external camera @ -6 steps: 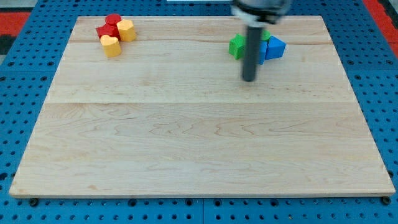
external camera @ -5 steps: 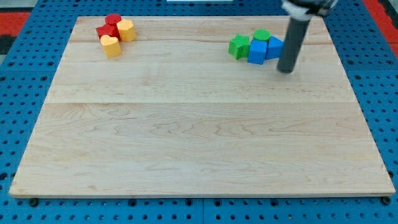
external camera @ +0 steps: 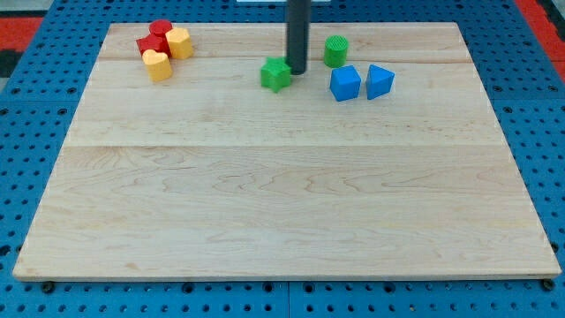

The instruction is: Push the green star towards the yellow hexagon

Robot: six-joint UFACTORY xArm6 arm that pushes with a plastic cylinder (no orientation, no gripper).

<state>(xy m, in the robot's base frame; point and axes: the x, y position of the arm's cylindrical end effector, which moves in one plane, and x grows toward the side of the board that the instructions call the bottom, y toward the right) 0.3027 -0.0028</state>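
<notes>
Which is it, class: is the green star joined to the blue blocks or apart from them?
Apart. The green star sits alone left of my tip, with bare board between it and the blue cube.

Pale wood desk made of glued planks, seams running left to right, grain visible. It sits on a blue pegboard with a regular hole grid, showing on every side. Red patches at the view's top corners. Light is even and soft, with faint shadows.
</notes>
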